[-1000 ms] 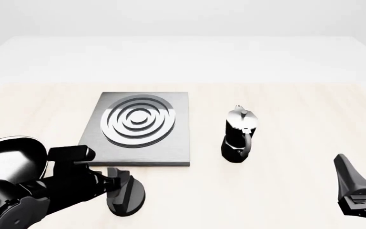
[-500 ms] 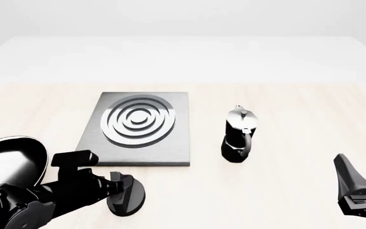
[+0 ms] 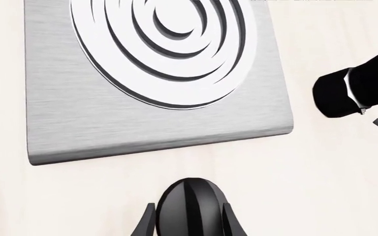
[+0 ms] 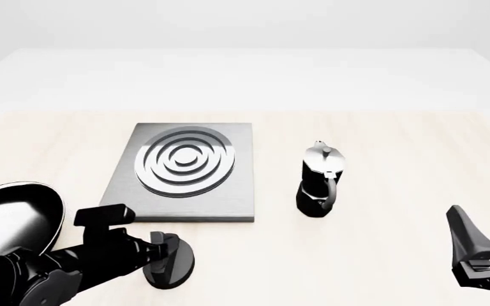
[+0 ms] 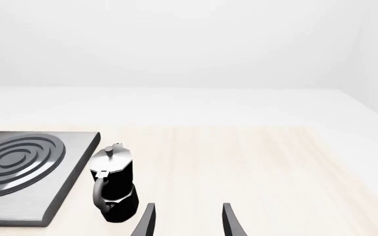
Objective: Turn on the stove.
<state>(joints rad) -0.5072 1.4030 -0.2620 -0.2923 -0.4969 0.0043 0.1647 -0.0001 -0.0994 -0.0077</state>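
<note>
The stove [image 4: 228, 191] is a flat grey metal plate with silver burner rings [image 4: 185, 160], left of the table's middle. Its black ridged knob [image 4: 170, 260] stands on the table just in front of the plate. My left gripper [image 4: 160, 250] is open around the knob. In the left wrist view the fingers [image 3: 147, 223] stand on both sides of the knob [image 3: 190, 204], with the stove [image 3: 156, 128] beyond. My right gripper [image 4: 489, 239] hangs open at the near right, holding nothing. Its fingers [image 5: 231, 221] show in the right wrist view.
A glossy black frying pan [image 4: 11, 217] lies at the near left beside my left arm. A black-and-silver moka pot [image 4: 320, 185] stands upright right of the stove, also seen as the moka pot [image 5: 113, 187] in the right wrist view.
My left arm has sunk and shifted slightly right with its gripper open around the knob. The right arm, pan and moka pot have not moved.
</note>
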